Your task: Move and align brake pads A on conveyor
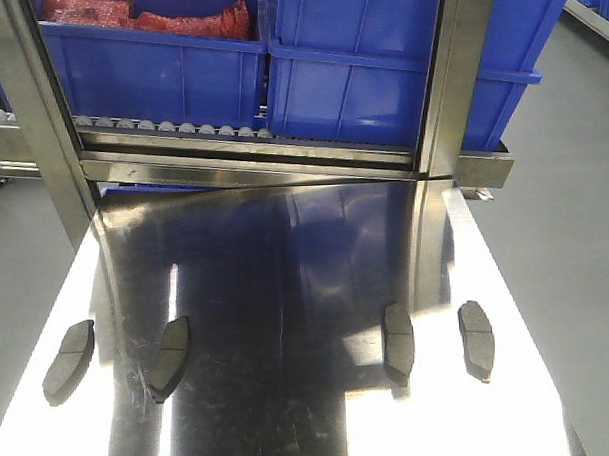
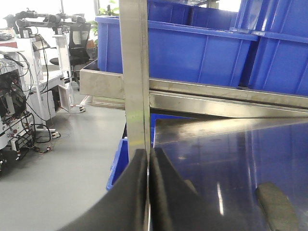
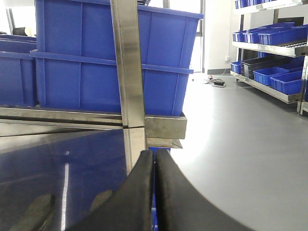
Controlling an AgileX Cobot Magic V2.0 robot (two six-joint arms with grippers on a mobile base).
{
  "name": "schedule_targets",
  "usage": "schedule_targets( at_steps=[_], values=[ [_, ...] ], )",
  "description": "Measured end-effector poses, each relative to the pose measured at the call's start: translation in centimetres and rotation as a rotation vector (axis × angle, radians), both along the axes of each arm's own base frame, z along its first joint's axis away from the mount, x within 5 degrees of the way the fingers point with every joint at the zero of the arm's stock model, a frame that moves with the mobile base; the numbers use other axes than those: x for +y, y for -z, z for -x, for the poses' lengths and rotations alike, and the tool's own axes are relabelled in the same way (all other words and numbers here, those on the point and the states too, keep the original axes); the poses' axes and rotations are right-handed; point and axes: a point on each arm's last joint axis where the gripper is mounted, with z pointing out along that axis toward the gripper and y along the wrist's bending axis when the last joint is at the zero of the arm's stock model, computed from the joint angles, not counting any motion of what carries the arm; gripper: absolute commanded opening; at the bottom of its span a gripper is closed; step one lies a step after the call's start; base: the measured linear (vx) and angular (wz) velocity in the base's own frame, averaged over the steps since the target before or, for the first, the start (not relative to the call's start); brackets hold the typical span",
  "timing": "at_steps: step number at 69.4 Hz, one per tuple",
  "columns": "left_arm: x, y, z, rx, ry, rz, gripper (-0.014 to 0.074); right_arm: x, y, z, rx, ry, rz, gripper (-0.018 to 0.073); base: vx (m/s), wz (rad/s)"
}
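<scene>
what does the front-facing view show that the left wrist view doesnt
Only the front-facing view: all four brake pads in a row on the steel table, the rollers of the rack, and red items in one bin.
Only the left wrist view: the left gripper with its fingers pressed together, an office chair and cabled equipment.
Both: blue bins, the steel rack frame, the shiny table and at least one pad.

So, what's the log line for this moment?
brake pads: four on steel table | left end effector: shut, empty | right end effector: shut, empty | conveyor: unseen
</scene>
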Motion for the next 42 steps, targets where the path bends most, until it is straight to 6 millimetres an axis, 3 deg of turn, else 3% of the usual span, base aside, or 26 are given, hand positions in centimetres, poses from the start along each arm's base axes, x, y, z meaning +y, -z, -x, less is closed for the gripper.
schedule_targets(
  at_steps=[42],
  values=[
    [0.00,0.00,0.00,0.000,0.000,0.000,-0.0006,0.00,0.00,0.00,0.000,0.000,0.000,-0.0011,0.00,0.00]
  ],
)
